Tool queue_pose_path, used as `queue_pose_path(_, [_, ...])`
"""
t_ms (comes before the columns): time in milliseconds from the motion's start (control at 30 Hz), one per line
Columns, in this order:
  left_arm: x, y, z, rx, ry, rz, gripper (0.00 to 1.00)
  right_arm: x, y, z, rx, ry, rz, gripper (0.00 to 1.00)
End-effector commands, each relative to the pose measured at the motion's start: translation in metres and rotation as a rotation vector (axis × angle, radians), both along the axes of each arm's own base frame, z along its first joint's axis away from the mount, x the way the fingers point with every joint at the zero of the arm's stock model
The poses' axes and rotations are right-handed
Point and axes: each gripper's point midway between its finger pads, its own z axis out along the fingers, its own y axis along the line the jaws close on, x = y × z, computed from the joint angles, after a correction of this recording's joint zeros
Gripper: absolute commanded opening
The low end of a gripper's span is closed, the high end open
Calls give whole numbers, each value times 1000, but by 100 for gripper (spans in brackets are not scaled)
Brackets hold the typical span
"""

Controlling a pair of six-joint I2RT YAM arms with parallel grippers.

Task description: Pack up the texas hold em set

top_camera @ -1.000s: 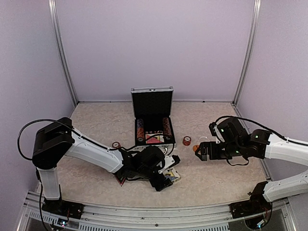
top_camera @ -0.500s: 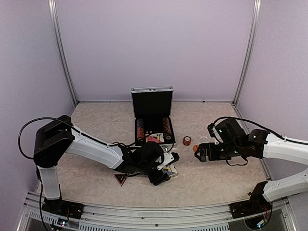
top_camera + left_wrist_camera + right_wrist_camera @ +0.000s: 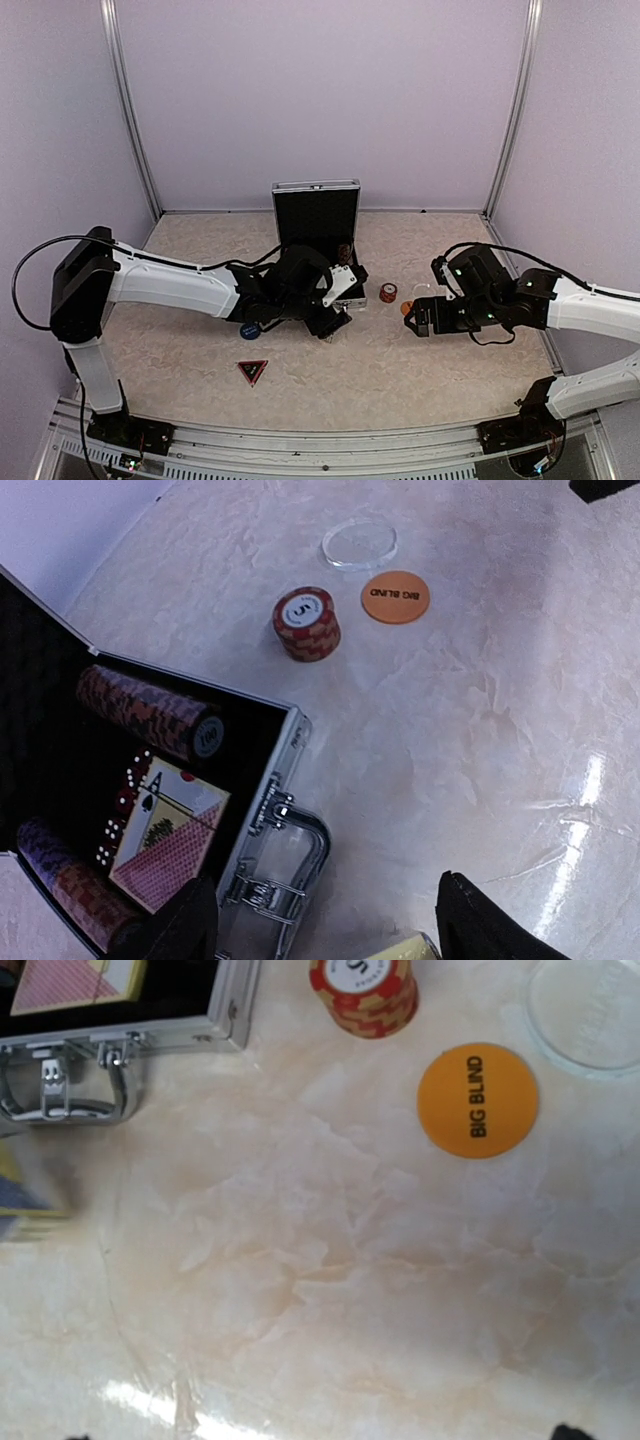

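Left wrist view, unlike the top, shows the left claw [image 3: 335, 922] clasping a card deck [image 3: 402, 948]; right claw [image 3: 414, 318] wide

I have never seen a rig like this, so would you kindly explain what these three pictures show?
Two white robot arms are bolted at a table's near edge. The wide picture looks down from above and behind them; the other two come from a camera on each wrist. An open silver case holds chip rows and cards. On the table lie a small chip stack, an orange Big Blind button, a clear disc, a blue button and a red triangle. The left claw, beside the case, seems to grip a yellowish item, only its edge showing. The right claw is open and empty.
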Motion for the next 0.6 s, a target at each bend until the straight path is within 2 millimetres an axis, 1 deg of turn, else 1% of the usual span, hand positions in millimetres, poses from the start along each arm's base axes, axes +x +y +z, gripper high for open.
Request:
queue_pose_path(0, [35,3,43,-25,-118,40,74,2,-3,5,18,-20,-14,100])
queue_pose_path(100, [53,7,48,-40,-118,60,74,1,-4,3,15,-18,-14,100])
queue_pose_path(200, [59,11,45,-33,-106,72,74,0,-7,1,12,-17,-18,100])
queue_pose_path(267, [56,12,39,-29,-83,69,75,-1,-8,1,12,-21,-21,100])
queue_pose_path(333, [53,13,32,-28,-50,80,78,0,-9,1,11,-23,-24,100])
queue_pose_path(400, [54,18,25,-22,-15,129,86,0,-7,-1,11,-21,-20,100])
queue_pose_path(433, [53,19,18,-12,10,150,89,1,-6,-1,11,-19,-19,100])
queue_pose_path(567, [35,22,-7,16,85,190,99,3,1,-3,21,-8,0,100])
